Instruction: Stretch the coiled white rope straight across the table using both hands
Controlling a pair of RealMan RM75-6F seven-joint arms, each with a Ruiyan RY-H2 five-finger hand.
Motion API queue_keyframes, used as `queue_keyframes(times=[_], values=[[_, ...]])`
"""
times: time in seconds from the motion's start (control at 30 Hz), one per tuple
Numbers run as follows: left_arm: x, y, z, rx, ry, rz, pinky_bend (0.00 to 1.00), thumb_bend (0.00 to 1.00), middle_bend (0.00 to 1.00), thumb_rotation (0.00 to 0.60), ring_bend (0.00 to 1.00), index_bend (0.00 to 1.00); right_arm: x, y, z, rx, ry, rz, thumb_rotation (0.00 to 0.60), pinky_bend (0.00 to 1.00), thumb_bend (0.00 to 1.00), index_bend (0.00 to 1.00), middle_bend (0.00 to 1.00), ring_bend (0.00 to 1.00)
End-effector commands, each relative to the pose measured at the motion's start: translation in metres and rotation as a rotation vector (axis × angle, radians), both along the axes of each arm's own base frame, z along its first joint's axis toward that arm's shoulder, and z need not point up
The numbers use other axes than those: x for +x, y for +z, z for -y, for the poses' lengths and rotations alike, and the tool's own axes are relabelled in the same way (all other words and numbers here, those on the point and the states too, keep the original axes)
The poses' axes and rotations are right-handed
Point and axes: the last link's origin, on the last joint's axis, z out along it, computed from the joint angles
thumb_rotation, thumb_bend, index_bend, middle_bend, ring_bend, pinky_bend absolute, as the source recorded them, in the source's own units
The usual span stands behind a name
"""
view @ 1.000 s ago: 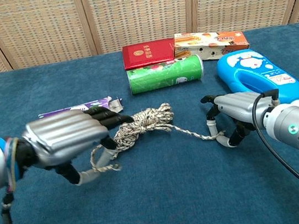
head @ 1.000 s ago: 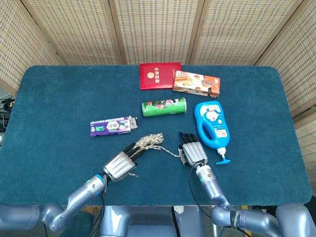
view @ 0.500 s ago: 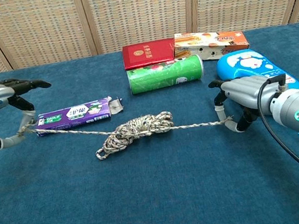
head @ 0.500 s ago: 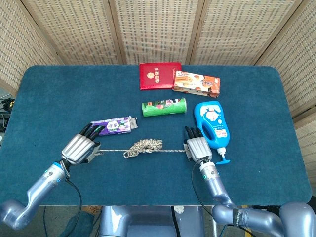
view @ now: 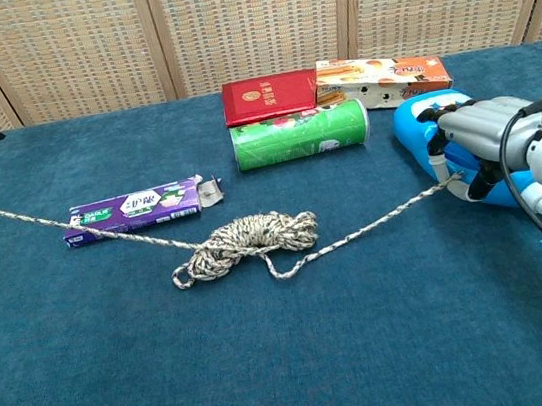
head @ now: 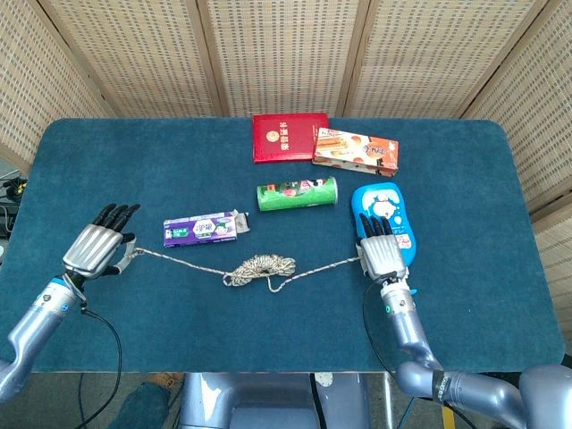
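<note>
White rope [head: 259, 265] ends pinched by left robot hand [head: 95, 249] and right robot hand [head: 382, 255], now wider apart; central coil remains, stretch incomplete.

The left hand [head: 96, 249] is now much farther left, the right hand [head: 382, 254] farther right, against the blue bottle [head: 386, 214]. The rope [head: 259, 266] between them stretches longer, its coil smaller, with one loop hanging below it.

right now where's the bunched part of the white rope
In the head view the rope's bundle lies mid-table near the front, below the green can and right of the purple pack, roughly midway between both hands.
</note>
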Motion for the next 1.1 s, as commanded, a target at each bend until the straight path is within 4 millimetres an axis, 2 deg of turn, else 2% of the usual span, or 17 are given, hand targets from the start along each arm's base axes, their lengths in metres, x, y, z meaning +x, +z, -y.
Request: queue_keyframes(times=[0.03, 0.4, 0.6, 0.87, 1.1], values=[[-0.012, 0.009, 0.001, 0.01, 0.025, -0.022, 0.0, 0.63, 0.0, 0.6, 0.0, 0.82, -0.007, 0.01, 0.002, -0.023, -0.004, -0.029, 0.6, 0.0, 0.44, 0.65, 0.0, 0.0], [-0.018, 0.009, 0.002, 0.012, 0.039, -0.016, 0.0, 0.63, 0.0, 0.6, 0.0, 0.82, -0.017, 0.021, 0.001, -0.041, -0.024, -0.033, 0.6, 0.0, 0.45, 0.65, 0.0, 0.0], [-0.021, 0.012, 0.002, 0.025, 0.043, -0.031, 0.0, 0.63, 0.0, 0.6, 0.0, 0.82, -0.013, 0.023, -0.003, -0.044, -0.007, -0.017, 0.6, 0.0, 0.44, 0.65, 0.0, 0.0], [-0.026, 0.016, -0.001, 0.039, 0.067, -0.025, 0.0, 0.63, 0.0, 0.6, 0.0, 0.82, 0.001, 0.037, -0.011, -0.067, 0.044, -0.006, 0.6, 0.0, 0.45, 0.65, 0.0, 0.0], [-0.03, 0.017, -0.001, 0.041, 0.073, -0.021, 0.0, 0.63, 0.0, 0.6, 0.0, 0.82, 0.002, 0.042, -0.011, -0.076, 0.036, -0.004, 0.6, 0.0, 0.45, 0.65, 0.0, 0.0]])
